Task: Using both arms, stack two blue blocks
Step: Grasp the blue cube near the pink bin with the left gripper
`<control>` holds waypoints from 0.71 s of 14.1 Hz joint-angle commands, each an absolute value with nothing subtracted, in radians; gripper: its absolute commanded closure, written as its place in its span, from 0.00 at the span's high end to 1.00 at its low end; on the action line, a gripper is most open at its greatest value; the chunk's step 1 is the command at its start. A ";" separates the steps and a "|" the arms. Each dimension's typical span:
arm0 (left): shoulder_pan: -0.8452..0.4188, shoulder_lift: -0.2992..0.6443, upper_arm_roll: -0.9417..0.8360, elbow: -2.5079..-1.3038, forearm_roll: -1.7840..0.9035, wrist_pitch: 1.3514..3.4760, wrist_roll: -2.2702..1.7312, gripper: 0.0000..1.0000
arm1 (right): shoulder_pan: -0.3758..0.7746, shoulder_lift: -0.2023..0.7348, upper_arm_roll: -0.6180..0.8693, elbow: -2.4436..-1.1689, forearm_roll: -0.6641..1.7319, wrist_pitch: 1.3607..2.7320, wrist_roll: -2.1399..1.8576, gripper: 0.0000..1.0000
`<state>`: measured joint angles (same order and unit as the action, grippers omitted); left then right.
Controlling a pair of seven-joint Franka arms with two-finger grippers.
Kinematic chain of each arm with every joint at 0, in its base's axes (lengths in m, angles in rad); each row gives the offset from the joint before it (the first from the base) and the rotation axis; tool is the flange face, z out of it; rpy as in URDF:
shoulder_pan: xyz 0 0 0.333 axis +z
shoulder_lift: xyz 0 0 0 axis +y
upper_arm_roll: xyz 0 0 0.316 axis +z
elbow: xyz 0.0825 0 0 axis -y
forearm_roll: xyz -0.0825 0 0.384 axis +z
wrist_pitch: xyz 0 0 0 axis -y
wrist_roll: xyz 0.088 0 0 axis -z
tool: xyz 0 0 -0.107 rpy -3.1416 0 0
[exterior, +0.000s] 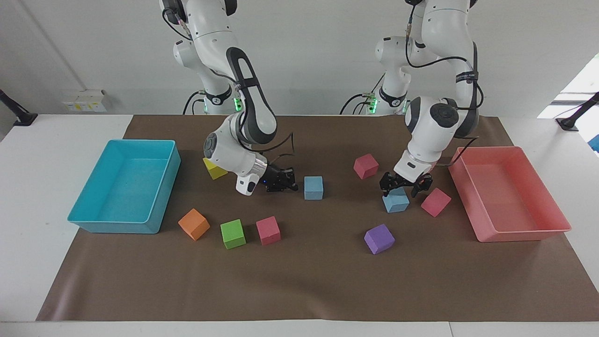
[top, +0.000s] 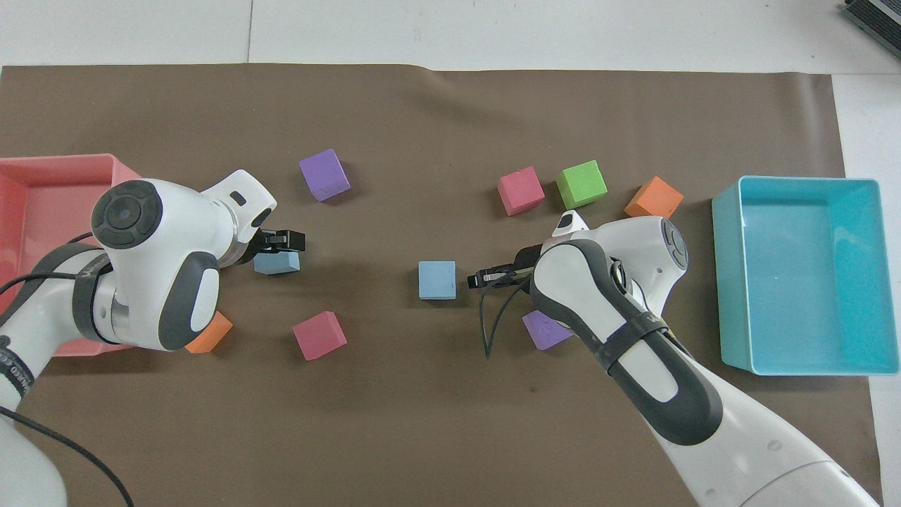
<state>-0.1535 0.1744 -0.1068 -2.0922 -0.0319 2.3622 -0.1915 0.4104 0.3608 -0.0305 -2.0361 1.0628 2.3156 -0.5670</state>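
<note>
From overhead, your left arm hides part of one blue block (top: 276, 263) and most of an orange cube (top: 209, 334) and the pink tray (exterior: 507, 194); the right arm covers half a purple cube (top: 543, 331). A brown mat (exterior: 299, 281) covers the white tabletop (exterior: 28, 234) before a pale wall, with a turquoise tray (exterior: 124, 187) at the right arm's end. Your left pincer (exterior: 403, 184) stands spread wide directly over that block, gripping nothing; whether it touches is unclear. The right pincer (exterior: 289, 181) is closed and empty, low beside the other blue block (exterior: 313, 187) near the mat's middle. The blocks lie well apart, unstacked.
</note>
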 commanded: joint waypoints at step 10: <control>-0.172 0.236 -0.098 -2.148 0.034 2.474 -0.247 0.98 | 0.400 0.351 -0.023 -2.045 1.098 2.310 -0.609 0.00</control>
